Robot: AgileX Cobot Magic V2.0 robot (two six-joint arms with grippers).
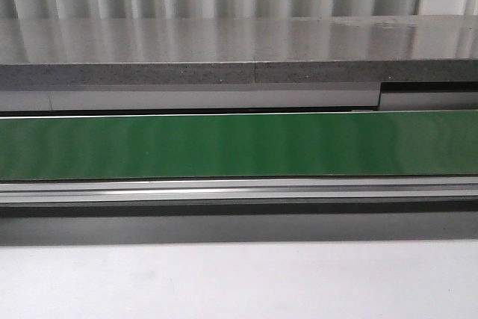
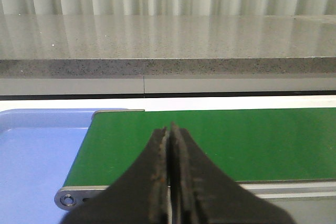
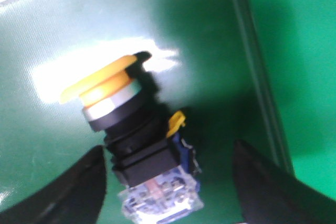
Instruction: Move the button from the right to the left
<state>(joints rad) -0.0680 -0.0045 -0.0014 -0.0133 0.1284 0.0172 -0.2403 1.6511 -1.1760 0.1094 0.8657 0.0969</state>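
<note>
The button (image 3: 137, 124) lies on its side on the green belt (image 3: 63, 40) in the right wrist view, showing its yellow mushroom cap, black collar and clear blue contact block. My right gripper (image 3: 168, 195) is open and straddles the contact block. One finger (image 3: 79, 192) is close beside the black body, the other finger (image 3: 273, 187) stands well apart from it. My left gripper (image 2: 169, 130) is shut and empty, hovering over the near edge of the green belt (image 2: 252, 140). Neither gripper nor the button shows in the front view.
A blue tray (image 2: 31, 156) lies beside the belt's end roller (image 2: 67, 200). A grey speckled ledge (image 1: 239, 57) runs behind the green belt (image 1: 239, 146), with a metal rail (image 1: 239, 190) along the belt's near side. An end edge of the belt is near the button, with a brighter green surface beyond it.
</note>
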